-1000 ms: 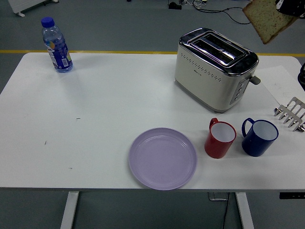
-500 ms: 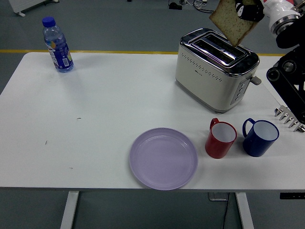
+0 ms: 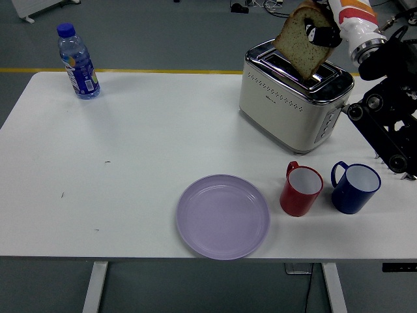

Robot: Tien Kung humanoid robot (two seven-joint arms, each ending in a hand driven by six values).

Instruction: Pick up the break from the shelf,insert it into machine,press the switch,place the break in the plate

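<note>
In front of the toaster the purple plate is sitting empty, while directly above the toaster's top slots the right hand is gripping the bread slice, its long axis tilting down toward those slots

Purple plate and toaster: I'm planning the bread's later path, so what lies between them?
Nothing; in the head view, bare white table separates the toaster and purple plate.

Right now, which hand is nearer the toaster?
Right. The right hand is just above the toaster, fingers gripping the bread slice over its slots. The left hand isn't in view.
</note>
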